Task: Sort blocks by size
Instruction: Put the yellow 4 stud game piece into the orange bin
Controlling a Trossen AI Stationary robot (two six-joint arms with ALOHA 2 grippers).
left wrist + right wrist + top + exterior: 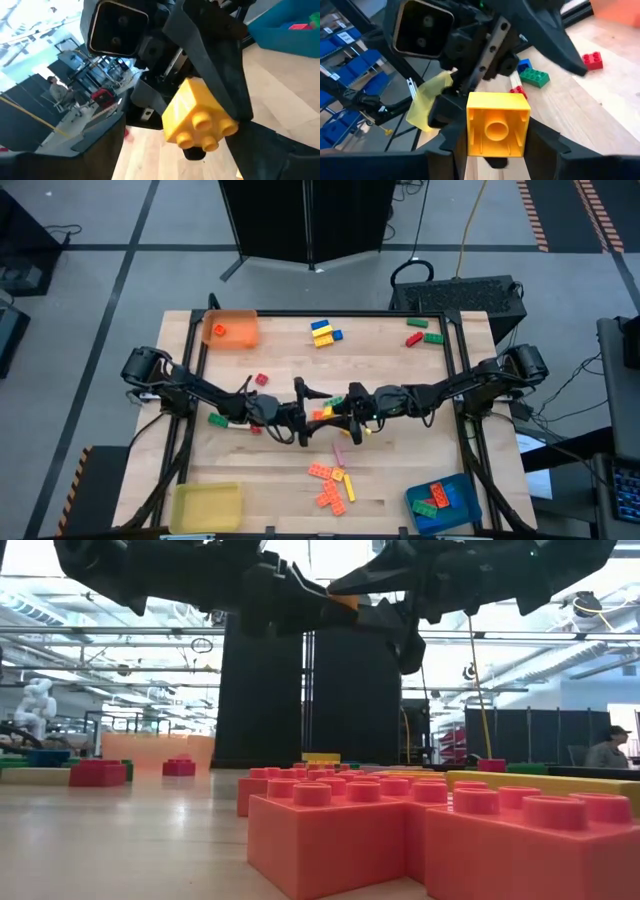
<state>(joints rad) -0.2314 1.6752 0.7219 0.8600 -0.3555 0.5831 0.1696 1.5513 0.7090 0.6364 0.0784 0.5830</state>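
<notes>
Glossy studded yellow cube block, pinched by right claw

From my remote station I note a wooden table carrying three trays: an orange tray at upper left, a yellow tray at lower left, a blue tray at lower right. A seated person shows at far right in the low view.

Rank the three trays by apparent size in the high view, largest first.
1. yellow tray and blue tray: look about alike, so no order between them.
2. orange tray: smallest.
</notes>
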